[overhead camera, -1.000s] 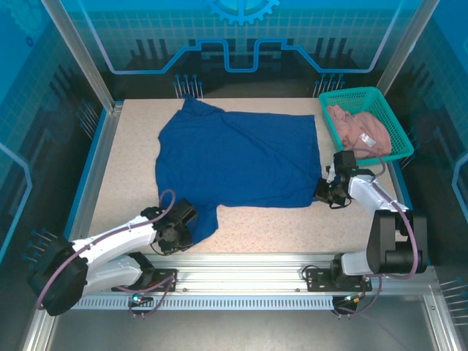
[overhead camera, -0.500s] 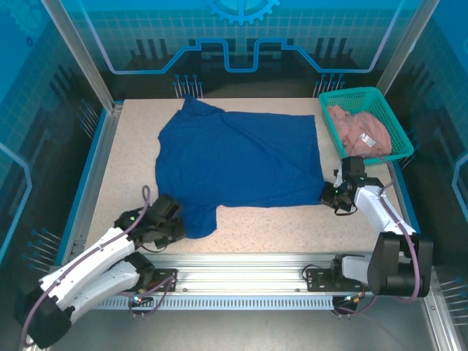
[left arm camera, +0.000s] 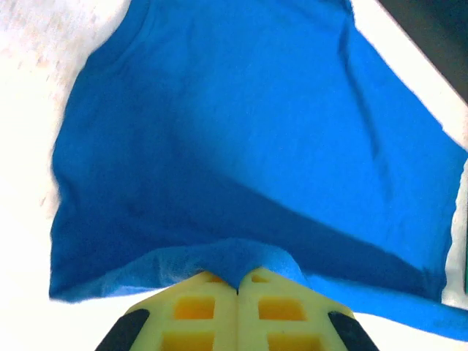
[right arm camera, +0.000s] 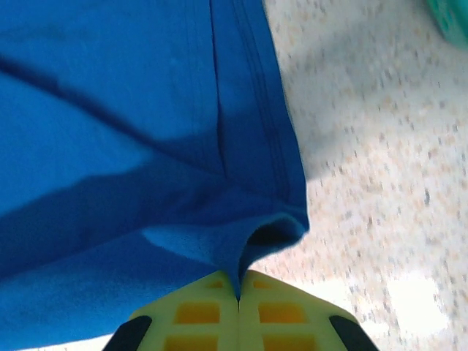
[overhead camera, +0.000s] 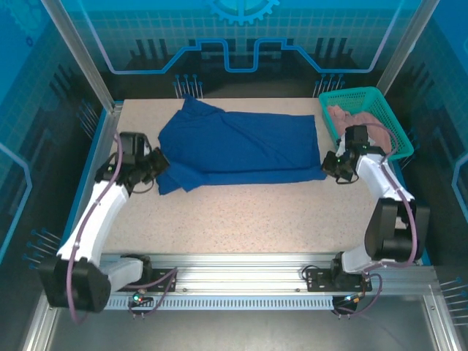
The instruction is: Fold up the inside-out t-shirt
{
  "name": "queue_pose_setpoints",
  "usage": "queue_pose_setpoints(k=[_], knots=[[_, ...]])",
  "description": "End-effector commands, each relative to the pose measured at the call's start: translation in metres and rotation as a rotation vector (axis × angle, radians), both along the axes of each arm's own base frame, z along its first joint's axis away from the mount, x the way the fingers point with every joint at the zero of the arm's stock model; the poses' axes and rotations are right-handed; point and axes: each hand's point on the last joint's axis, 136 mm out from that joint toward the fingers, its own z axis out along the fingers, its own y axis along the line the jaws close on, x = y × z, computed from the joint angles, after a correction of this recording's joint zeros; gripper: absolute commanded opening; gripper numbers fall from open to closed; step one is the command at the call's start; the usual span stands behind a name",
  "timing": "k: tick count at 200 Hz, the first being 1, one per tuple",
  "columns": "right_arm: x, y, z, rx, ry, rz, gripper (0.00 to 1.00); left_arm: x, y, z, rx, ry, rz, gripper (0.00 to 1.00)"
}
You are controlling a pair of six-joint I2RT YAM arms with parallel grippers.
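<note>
The step in hand appears to be the first lengthwise fold of the royal blue short-sleeved cotton t-shirt (overhead camera: 241, 142), with its near edge carried over toward the far one. To do it well, both arms should travel at the same pace and height so the held edge is taut between them. They should lay it square on the far edge before letting go, since slack in the middle would likely leave a ridge. The left gripper (overhead camera: 153, 168) is clamped on a bunched bit of blue cloth, pinched between its yellow fingers (left arm camera: 194, 311) in the left wrist view. The right gripper (overhead camera: 331, 164) is likewise closed on a hemmed corner of the shirt. The shirt lies as a doubled band across the far half of the speckled beige table (overhead camera: 241, 216), stretched between the two grippers, one at each end. Just beyond the right gripper stands a green plastic mesh basket (overhead camera: 358, 93) with a pinkish-beige garment (overhead camera: 342, 117) inside, which the right arm should avoid
</note>
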Motion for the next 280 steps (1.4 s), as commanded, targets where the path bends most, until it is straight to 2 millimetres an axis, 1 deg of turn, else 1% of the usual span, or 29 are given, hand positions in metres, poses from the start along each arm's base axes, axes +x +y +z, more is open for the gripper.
queue_pose_setpoints(k=[1, 20, 34, 46, 67, 100, 131, 160, 176, 194, 205, 215, 230, 240, 254, 265, 270, 274, 280], knots=[[0.023, -0.002, -0.001, -0.014, 0.007, 0.015, 0.02, 0.043, 0.003, 0.021, 0.012, -0.091, -0.041, 0.0], [0.043, -0.002, -0.006, -0.043, 0.022, 0.028, 0.02, 0.068, 0.009, 0.019, 0.03, -0.086, -0.023, 0.0], [0.055, -0.006, -0.016, -0.074, 0.048, 0.031, 0.02, 0.085, 0.012, 0.014, 0.041, -0.077, -0.019, 0.0], [0.064, -0.007, -0.022, -0.085, 0.065, 0.033, 0.02, 0.098, 0.015, 0.007, 0.05, -0.061, -0.017, 0.0], [0.078, -0.005, -0.03, -0.1, 0.081, 0.049, 0.02, 0.118, 0.018, -0.004, 0.055, -0.04, -0.019, 0.0], [0.093, 0.0, -0.04, -0.142, 0.1, 0.07, 0.02, 0.135, 0.018, -0.023, 0.053, -0.008, -0.023, 0.0], [0.105, 0.004, -0.047, -0.167, 0.115, 0.087, 0.02, 0.143, 0.022, -0.04, 0.059, 0.027, -0.021, 0.0], [0.119, 0.005, -0.057, -0.192, 0.129, 0.093, 0.05, 0.151, 0.026, -0.059, 0.07, 0.061, -0.013, 0.0], [0.131, 0.004, -0.061, -0.201, 0.129, 0.092, 0.09, 0.158, 0.027, -0.069, 0.068, 0.076, -0.015, 0.0], [0.143, 0.003, -0.064, -0.219, 0.132, 0.091, 0.18, 0.172, 0.028, -0.081, 0.071, 0.086, -0.014, 0.0], [0.149, 0.001, -0.063, -0.233, 0.132, 0.091, 0.23, 0.184, 0.028, -0.088, 0.071, 0.092, -0.017, 0.0], [0.153, -0.001, -0.059, -0.245, 0.126, 0.092, 0.25, 0.195, 0.03, -0.095, 0.072, 0.101, -0.017, 0.01], [0.157, 0.0, -0.046, -0.244, 0.099, 0.098, 0.27, 0.211, 0.031, -0.104, 0.064, 0.111, -0.015, 0.04], [0.156, 0.004, -0.036, -0.238, 0.075, 0.114, 0.28, 0.22, 0.032, -0.107, 0.055, 0.111, -0.011, 0.05], [0.15, 0.012, -0.024, -0.224, 0.044, 0.139, 0.29, 0.229, 0.039, -0.112, 0.063, 0.118, 0.005, 0.09], [0.142, 0.022, -0.015, -0.207, 0.019, 0.16, 0.3, 0.234, 0.046, -0.111, 0.076, 0.11, 0.02, 0.11], [0.137, 0.027, -0.013, -0.197, 0.01, 0.171, 0.3, 0.236, 0.051, -0.109, 0.084, 0.104, 0.031, 0.13], [0.134, 0.032, -0.011, -0.187, -0.001, 0.181, 0.31, 0.237, 0.055, -0.108, 0.092, 0.1, 0.037, 0.17], [0.128, 0.04, -0.009, -0.168, -0.013, 0.197, 0.32, 0.238, 0.061, -0.106, 0.104, 0.097, 0.047, 0.25]])
